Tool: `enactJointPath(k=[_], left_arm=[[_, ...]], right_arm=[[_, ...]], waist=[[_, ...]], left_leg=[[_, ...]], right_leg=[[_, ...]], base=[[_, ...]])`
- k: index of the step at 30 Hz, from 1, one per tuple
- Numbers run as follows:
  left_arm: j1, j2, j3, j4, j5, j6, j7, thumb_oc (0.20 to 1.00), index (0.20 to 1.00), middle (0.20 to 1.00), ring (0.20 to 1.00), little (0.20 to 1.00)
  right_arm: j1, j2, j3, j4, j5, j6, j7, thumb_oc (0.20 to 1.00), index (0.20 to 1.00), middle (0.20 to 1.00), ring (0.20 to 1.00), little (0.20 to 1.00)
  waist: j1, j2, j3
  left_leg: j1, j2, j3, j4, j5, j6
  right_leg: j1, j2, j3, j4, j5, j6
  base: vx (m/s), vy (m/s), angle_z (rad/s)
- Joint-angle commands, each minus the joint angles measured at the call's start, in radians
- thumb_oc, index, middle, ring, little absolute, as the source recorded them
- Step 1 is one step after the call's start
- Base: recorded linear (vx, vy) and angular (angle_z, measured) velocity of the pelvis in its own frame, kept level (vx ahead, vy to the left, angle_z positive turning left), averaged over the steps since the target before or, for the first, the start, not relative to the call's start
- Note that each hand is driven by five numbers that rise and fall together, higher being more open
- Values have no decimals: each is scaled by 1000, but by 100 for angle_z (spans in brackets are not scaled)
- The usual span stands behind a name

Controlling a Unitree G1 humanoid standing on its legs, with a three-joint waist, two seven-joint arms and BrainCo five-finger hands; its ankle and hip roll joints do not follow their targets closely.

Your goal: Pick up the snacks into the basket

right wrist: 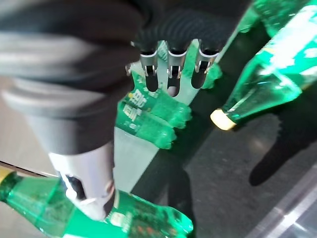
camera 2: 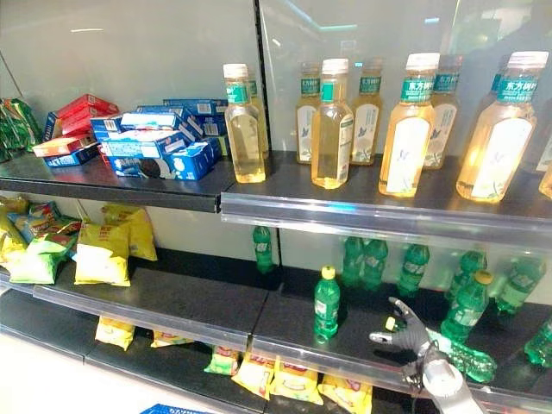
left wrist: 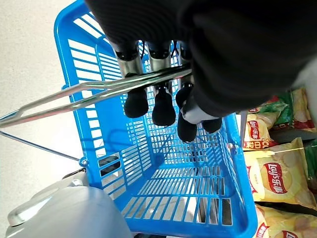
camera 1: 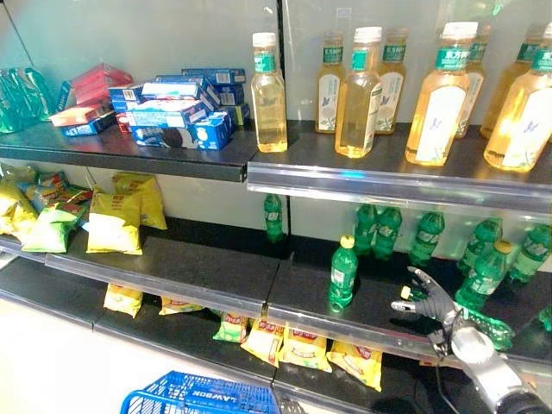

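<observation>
A: Where are the snacks?
B: Yellow chip bags [camera 1: 115,222] stand at the left end of the middle shelf [camera 1: 164,269], green bags [camera 1: 49,231] just beside them. More yellow chip packets [camera 1: 304,348] lie along the front edge of the bottom shelf [camera 1: 172,338], below the middle shelf's lip.
A: And the basket?
B: The blue basket [left wrist: 163,178] hangs in front of the bottom shelf with nothing in it. The left hand [left wrist: 163,94] has its fingers curled round the basket's metal handle [left wrist: 99,91] and carries it.
A: The right hand?
B: The right hand [camera 1: 429,302] is over the right part of the middle shelf among the green soda bottles [camera 1: 343,274], fingers spread and straight, holding nothing. One green bottle lying on its side [camera 1: 483,328] is just beside its wrist.
A: What is on top?
B: Blue biscuit boxes [camera 1: 172,116] and red boxes [camera 1: 90,86] are stacked at the left of the top shelf [camera 1: 155,151], with pale yellow tea bottles [camera 1: 268,95] upright along its right part.
</observation>
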Motion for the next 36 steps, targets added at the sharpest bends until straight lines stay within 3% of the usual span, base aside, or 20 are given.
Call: enactJointPath(k=[1,11,17,36], left_arm=[[-81,86,-42,-4,-26,-27,26,200,200,200,200,200],[-141,93,-107,-42,-73,-32,42,200,200,200,200,200],[-158,88,-125,-54,-87,-30,52,200,200,200,200,200],[-145,91,-113,-75,-95,-38,80,200,200,200,200,200]], right_arm=[[-193,22,80,74,16,-22,-38,1000,1000,1000,1000,1000],[-466,29,178,243,47,-7,-83,1000,1000,1000,1000,1000],[-592,-11,204,315,45,-3,-111,1000,1000,1000,1000,1000],[-647,-51,223,282,15,-10,-146,1000,1000,1000,1000,1000]], waist=[[21,-81,54],[36,-15,155],[47,24,200],[48,54,250]], left_leg=[[-71,-51,-5,25,-13,19],[-230,-65,-35,89,20,11],[-294,-77,-49,104,39,2],[-306,-84,-57,87,59,-5]], right_leg=[[-24,-124,31,53,-68,134],[-219,-135,36,232,-115,114],[-296,-136,36,293,-138,104],[-339,-139,47,348,-158,102]], base=[[-148,-10,-6],[-108,-21,2],[-40,-26,8],[-4,-2,2]])
